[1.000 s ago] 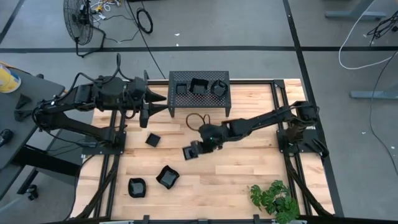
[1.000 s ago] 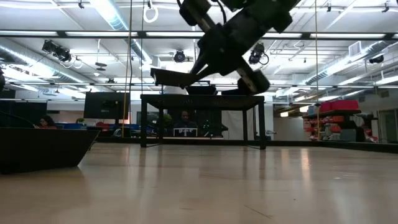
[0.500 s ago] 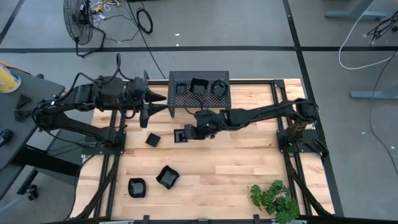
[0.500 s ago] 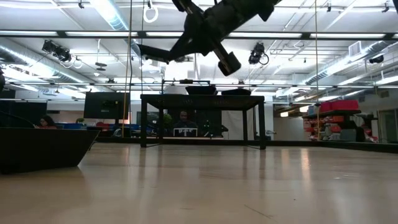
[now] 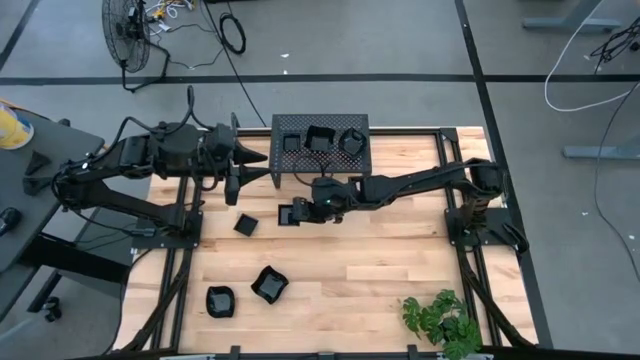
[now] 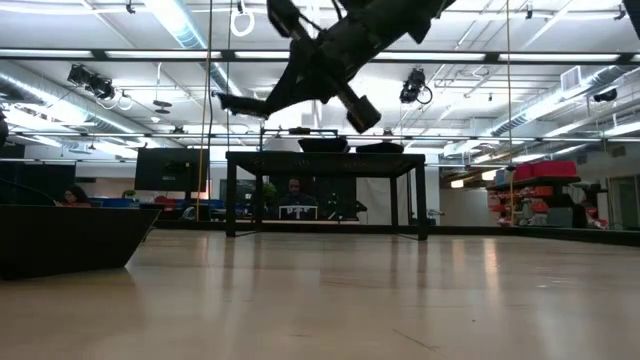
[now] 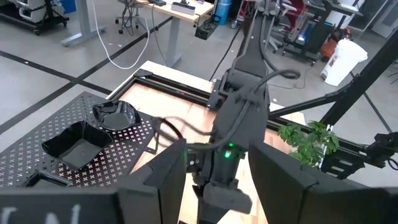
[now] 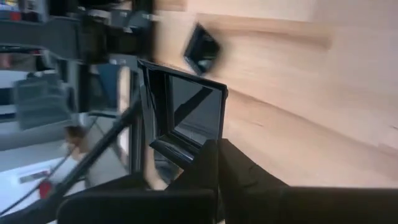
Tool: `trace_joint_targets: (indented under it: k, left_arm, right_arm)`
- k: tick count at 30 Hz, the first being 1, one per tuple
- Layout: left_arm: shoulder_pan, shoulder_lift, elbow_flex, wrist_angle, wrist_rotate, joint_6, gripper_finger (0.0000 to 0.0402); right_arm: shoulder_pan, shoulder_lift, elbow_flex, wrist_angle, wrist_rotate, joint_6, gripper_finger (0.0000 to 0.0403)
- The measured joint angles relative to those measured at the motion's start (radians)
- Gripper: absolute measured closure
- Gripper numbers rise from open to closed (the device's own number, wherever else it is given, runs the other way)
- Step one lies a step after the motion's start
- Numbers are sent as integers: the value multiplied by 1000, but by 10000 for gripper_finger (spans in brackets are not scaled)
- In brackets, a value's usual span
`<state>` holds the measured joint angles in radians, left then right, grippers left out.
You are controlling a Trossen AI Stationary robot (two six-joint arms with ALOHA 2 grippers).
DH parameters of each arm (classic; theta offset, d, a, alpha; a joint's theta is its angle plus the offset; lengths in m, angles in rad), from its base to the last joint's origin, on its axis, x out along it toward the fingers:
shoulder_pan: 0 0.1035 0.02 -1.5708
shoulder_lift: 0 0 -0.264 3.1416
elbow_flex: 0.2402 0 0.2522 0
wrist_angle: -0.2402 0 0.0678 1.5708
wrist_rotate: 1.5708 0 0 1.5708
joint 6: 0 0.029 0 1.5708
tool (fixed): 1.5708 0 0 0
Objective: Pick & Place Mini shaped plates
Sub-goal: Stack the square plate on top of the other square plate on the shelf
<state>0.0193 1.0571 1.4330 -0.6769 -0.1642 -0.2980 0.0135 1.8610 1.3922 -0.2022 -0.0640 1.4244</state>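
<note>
My right gripper (image 5: pixel 302 212) reaches from the table's right to its middle, in front of the black perforated stand (image 5: pixel 322 160). It is shut on a small square black plate (image 5: pixel 288 215), which also shows in the low view (image 6: pixel 240 103) and the right wrist view (image 8: pixel 186 112). Three plates (image 5: pixel 320 137) sit on top of the stand. Three more rest on the table: one (image 5: pixel 246 224) near the held plate and two (image 5: pixel 269 284) (image 5: pixel 220 300) toward the near left. My left gripper (image 5: pixel 237 172) waits open at the stand's left end. My right gripper pinches the square plate's rim (image 8: pixel 198 148) on one side between its two fingers. The fingers slant down from the table's right. The plate sticks out past the fingertips toward the table's left, lifted clear of the table and close to level.
A green plant (image 5: pixel 440 318) stands at the table's near right corner. The wood between the stand and the near edge is bare on the right half. Black frame rails (image 5: pixel 455 215) run along both sides of the table.
My right gripper has risen and carried the square plate toward the table's far edge and a little left, closer to the stand. It has also rolled somewhat. The plate has stayed in the shut fingers, clear of the table.
</note>
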Motion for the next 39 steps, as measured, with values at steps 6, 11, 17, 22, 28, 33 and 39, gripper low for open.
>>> trace_joint_targets:
  k: [6, 11, 17, 22, 28, 33, 39]
  left_arm:
    - [0, 0, 0, -1, 0, -5, 225]
    - [0, 0, 0, -3, 0, -5, 225]
    - [0, 0, 0, -7, -8, -5, 225]
    - [0, 0, 0, -10, -8, -5, 225]
    - [0, 0, 0, -9, -12, -5, 225]
    - [0, 0, 0, -9, -12, -5, 225]
    - [0, 0, 0, -8, -15, -5, 225]
  right_arm:
    - [0, 39, -3, 3, 5, 14, 403]
    - [0, 111, -1, 62, -5, 58, 403]
    - [0, 201, 28, 112, -28, 101, 403]
    - [0, 265, 78, 133, -34, 108, 403]
    - [0, 314, 100, 123, -41, 118, 403]
    - [0, 331, 101, 112, -41, 117, 403]
    - [0, 332, 101, 62, -37, 100, 403]
